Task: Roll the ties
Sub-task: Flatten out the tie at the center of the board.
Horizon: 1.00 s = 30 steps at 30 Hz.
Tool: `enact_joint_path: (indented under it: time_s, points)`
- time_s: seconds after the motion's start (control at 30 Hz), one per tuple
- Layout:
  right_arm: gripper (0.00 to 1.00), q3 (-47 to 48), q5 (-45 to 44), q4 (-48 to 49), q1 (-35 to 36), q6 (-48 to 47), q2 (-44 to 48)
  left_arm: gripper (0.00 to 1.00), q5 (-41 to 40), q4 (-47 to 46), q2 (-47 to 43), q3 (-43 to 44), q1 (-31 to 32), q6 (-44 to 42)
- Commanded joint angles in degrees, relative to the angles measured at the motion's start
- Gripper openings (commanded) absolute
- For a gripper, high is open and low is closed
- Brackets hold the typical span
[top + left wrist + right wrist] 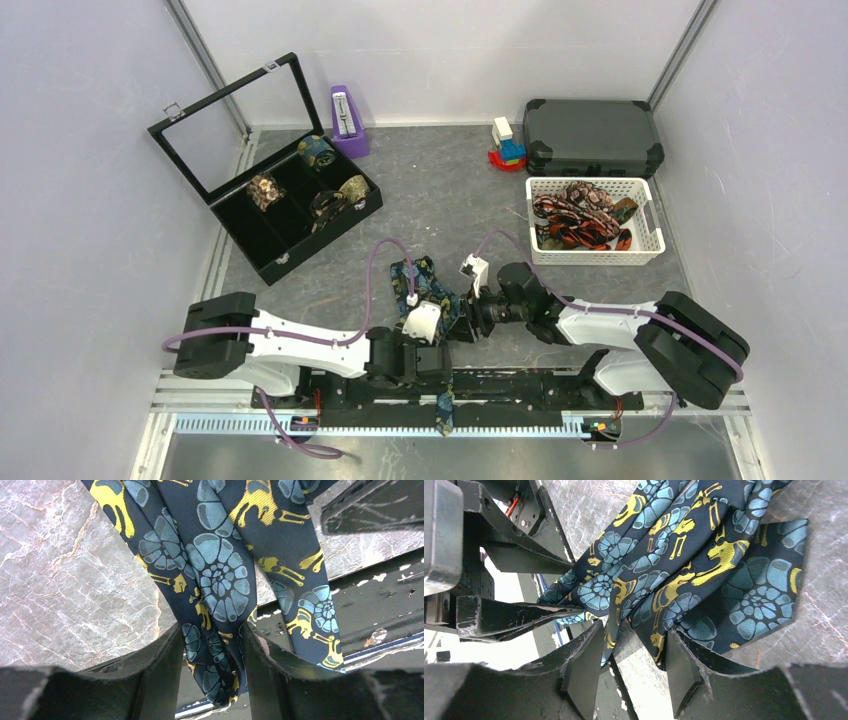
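Note:
A dark navy tie with blue flowers and gold figures lies bunched in folds on the grey table, and one end hangs over the front rail. My left gripper and right gripper meet at its near folds. In the left wrist view the left gripper stands partly open, with a hanging fold of the tie between its fingers. In the right wrist view the right gripper is open over the tie, with folds hanging between its fingertips.
An open black case at the back left holds several rolled ties. A white basket of loose ties stands at the right, behind it a dark hard case. A purple metronome and toy blocks stand at the back.

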State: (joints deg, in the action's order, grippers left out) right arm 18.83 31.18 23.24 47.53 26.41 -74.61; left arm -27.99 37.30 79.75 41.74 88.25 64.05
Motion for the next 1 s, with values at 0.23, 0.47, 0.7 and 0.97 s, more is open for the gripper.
enact_joint_path:
  time_s: [0.23,0.47,0.7,0.97]
  points:
    - [0.64,0.6,-2.97,10.33,4.53,7.31,-4.81,0.35,-6.24,-5.15,-4.5,-2.89,0.42,3.59]
    - [0.44,0.7,-6.42,12.17,6.47,9.57,-7.32,0.3,-6.84,-6.51,-7.64,-5.31,0.38,4.43]
    - [0.18,2.27,-5.92,12.31,7.5,10.14,-8.41,0.23,-7.5,-6.76,-9.28,-6.17,0.39,4.74]
    - [0.0,21.39,-10.62,-33.76,4.96,-7.13,-2.59,0.09,-12.17,3.89,-14.73,-3.97,0.38,5.46]
